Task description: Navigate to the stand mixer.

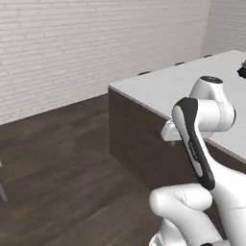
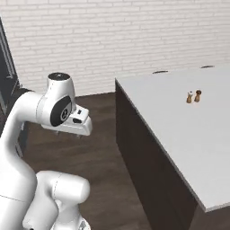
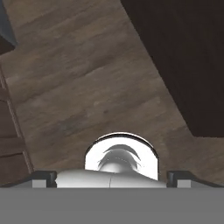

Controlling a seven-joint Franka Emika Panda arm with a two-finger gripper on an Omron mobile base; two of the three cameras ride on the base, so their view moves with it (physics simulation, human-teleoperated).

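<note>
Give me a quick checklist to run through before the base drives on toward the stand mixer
1. Stand mixer located: not ok; these pictures give no fix on it.
2. Island counter identified ahead: ok, grey top with dark sides.
3. Things on the counter recognised: ok, two small shakers stand on it, which are not the target; a dark object at the picture's edge is too cropped to name.
4. Wood floor beside the island free to drive on: ok, as far as it shows.
5. End effector carrying nothing: ok, only the robot's own white body shows between its fingertips.
6. Arm tucked off the counter: ok, it hangs over the floor.
</note>
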